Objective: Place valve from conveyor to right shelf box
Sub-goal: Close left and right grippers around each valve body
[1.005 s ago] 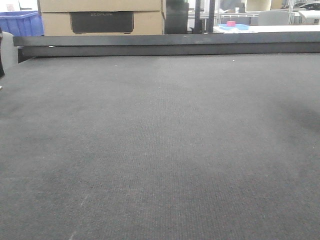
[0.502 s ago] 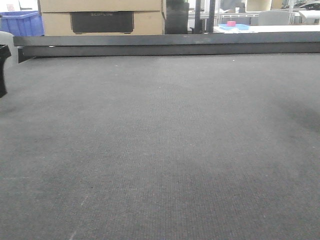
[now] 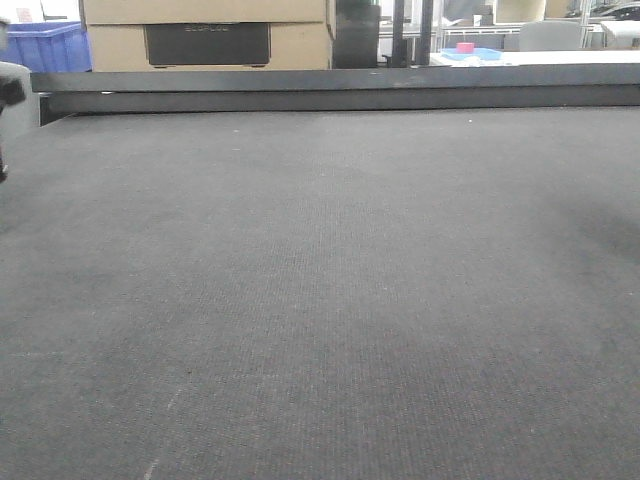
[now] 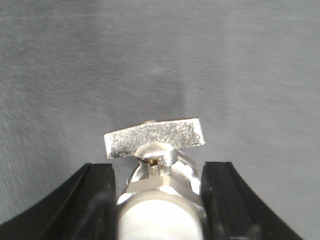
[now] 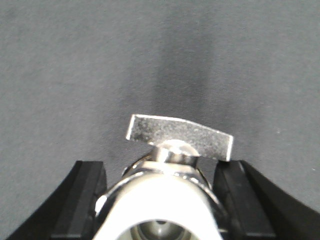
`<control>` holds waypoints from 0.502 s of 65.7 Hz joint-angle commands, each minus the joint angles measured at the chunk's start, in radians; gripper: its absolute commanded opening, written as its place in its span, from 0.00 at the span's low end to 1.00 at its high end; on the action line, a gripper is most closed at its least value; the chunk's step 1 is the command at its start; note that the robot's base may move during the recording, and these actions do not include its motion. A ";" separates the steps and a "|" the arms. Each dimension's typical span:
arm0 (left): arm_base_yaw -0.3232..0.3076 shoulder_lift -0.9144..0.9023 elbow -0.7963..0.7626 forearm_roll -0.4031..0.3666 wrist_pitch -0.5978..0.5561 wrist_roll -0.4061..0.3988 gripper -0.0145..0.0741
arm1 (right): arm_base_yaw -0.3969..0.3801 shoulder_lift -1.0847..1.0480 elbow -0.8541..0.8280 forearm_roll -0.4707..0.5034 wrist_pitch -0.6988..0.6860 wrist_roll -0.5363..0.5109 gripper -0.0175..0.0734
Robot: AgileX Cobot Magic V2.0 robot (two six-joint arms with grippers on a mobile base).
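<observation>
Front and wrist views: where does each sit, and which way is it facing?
Front: low over the conveyor, facing across to its far rail; dark sliver at left edge, maybe an arm.
Left wrist: behind the left pincer gripping a valve, looking down at conveyor.
Right wrist: same, right pincer, second valve.
All share the conveyor.

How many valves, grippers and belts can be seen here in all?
Valves: 2, the left valve and the right valve
Grippers: 2, the left gripper and the right gripper
Conveyor: 1
Total: 5
</observation>
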 commanded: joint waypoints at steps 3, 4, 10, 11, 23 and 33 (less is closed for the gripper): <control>-0.049 -0.100 0.028 -0.011 -0.028 -0.042 0.04 | -0.057 -0.020 -0.007 -0.006 -0.046 -0.001 0.03; -0.051 -0.104 0.036 -0.011 -0.032 -0.045 0.04 | -0.066 -0.020 -0.007 -0.006 -0.044 -0.001 0.03; -0.074 -0.174 0.103 -0.018 -0.067 -0.047 0.04 | -0.088 -0.020 -0.006 -0.006 -0.036 -0.001 0.03; -0.077 -0.185 0.115 -0.018 -0.073 -0.052 0.04 | -0.090 -0.020 -0.006 -0.006 -0.037 -0.001 0.03; -0.081 -0.340 0.266 -0.023 -0.140 -0.070 0.04 | -0.092 -0.020 0.039 -0.004 -0.065 -0.001 0.03; -0.081 -0.501 0.417 -0.023 -0.229 -0.070 0.04 | -0.092 -0.027 0.124 -0.002 -0.091 -0.001 0.03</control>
